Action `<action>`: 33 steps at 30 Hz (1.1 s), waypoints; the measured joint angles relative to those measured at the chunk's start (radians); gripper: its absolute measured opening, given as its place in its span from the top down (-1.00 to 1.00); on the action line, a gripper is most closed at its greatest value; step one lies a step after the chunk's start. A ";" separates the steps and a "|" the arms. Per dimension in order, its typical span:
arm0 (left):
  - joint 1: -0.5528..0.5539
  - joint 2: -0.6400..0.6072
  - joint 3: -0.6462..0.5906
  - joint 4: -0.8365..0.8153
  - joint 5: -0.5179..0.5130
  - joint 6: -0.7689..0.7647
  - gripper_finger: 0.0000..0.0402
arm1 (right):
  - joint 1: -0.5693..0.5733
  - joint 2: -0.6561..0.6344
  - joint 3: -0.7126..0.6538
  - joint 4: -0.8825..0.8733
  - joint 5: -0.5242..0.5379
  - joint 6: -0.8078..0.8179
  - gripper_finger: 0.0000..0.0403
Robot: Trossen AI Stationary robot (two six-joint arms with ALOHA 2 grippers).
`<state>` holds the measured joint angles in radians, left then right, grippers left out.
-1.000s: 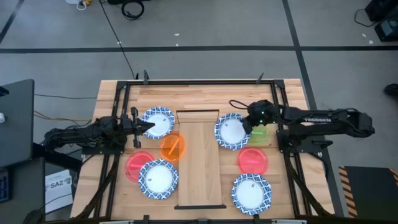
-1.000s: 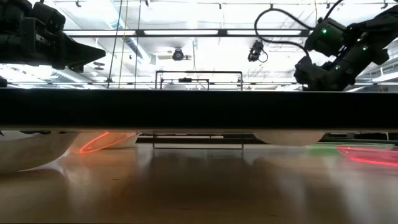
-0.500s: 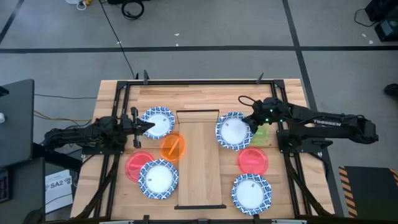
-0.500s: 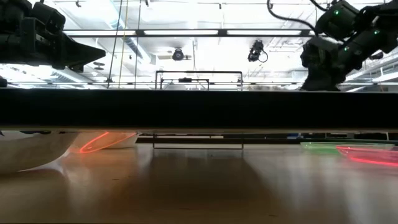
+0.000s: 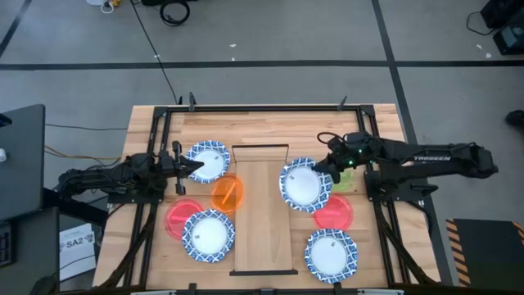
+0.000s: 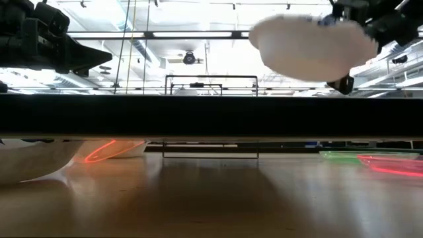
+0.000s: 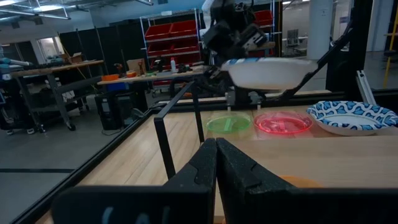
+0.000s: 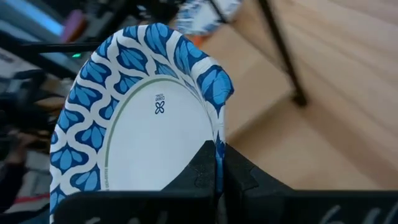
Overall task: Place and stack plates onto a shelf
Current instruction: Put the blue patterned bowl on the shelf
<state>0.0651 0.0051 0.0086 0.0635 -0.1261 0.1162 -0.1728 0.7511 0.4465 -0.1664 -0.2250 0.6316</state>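
My right gripper (image 5: pixel 327 170) is shut on a white plate with a blue patterned rim (image 5: pixel 302 185), held in the air over the shelf's right edge; the low view shows the plate (image 6: pixel 309 47) high above the table. The shelf (image 5: pixel 262 215) is a long light-wood board lying flat between the two arms. Beside it lie other blue-rimmed plates (image 5: pixel 207 161) (image 5: pixel 209 236) (image 5: pixel 331 254), an orange one (image 5: pixel 228 194), two red-pink ones (image 5: pixel 177 216) (image 5: pixel 336 213) and a yellow-green one (image 5: pixel 343 180). My left gripper (image 5: pixel 193 166) waits shut at the left, touching nothing. My right gripper pinches the blue-rimmed plate's rim (image 8: pixel 219 132) between its two fingers (image 8: pixel 198 175), on the plate's side toward the table's right (image 5: pixel 324 174). The fingers come from the right. The plate is lifted clear of the table, bottom downward and roughly level.
Black metal rails (image 5: pixel 160 139) (image 5: pixel 367 135) stand around the work area. The red-pink plate at the left lies partly under the near-left blue-rimmed plate. The shelf's top is bare wood.
My right gripper has settled on the right-hand blue-rimmed plate's rim and risen with it. The plate, lying on the table a second ago, now hangs clear above it and has shifted a little toward the near edge and the shelf.
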 joint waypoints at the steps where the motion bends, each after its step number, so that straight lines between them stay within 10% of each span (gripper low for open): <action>1: 0.000 0.000 0.000 0.000 0.000 0.000 0.93 | 0.021 0.009 0.000 0.024 0.009 0.005 0.95; 33: 0.000 0.000 0.000 0.000 0.000 -0.002 0.93 | 0.369 0.593 0.139 0.592 0.078 0.127 0.95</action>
<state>0.0654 0.0051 0.0086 0.0635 -0.1261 0.1143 0.1957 1.3445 0.5854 0.4252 -0.1467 0.7587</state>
